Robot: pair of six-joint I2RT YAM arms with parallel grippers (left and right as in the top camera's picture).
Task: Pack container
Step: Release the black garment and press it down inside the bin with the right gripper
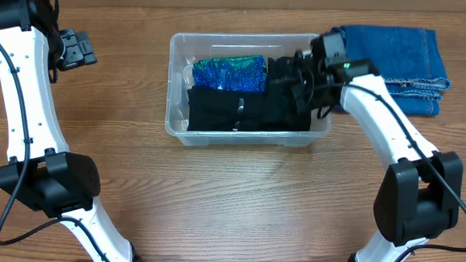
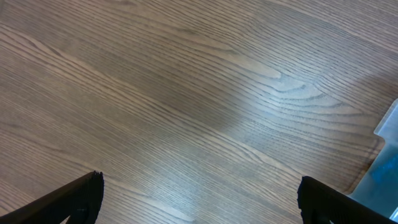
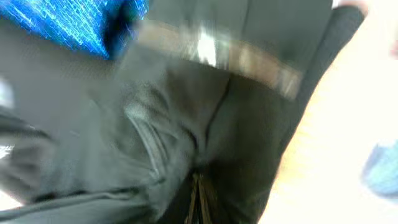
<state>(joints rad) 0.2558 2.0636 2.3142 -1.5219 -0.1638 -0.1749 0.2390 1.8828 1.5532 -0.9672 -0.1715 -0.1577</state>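
The clear container [image 1: 175,82] stands at the table's middle back. It holds a black garment [image 1: 234,111] and a shiny blue-green garment [image 1: 229,72]. My right gripper [image 1: 301,75] is at the container's right end, over the black cloth. In the blurred right wrist view its fingers [image 3: 199,199] are pressed together on the black garment [image 3: 249,124], with the blue-green garment [image 3: 68,22] at top left. My left gripper [image 1: 76,49] is open and empty, well left of the container. Its fingers [image 2: 199,199] hang wide apart over bare wood, and the container's corner [image 2: 388,124] shows at the right edge.
Folded blue jeans [image 1: 406,55] lie on the table just right of the container, behind my right arm. A blurred patch of them shows in the right wrist view [image 3: 382,168]. The wooden table [image 1: 231,193] stretches in front.
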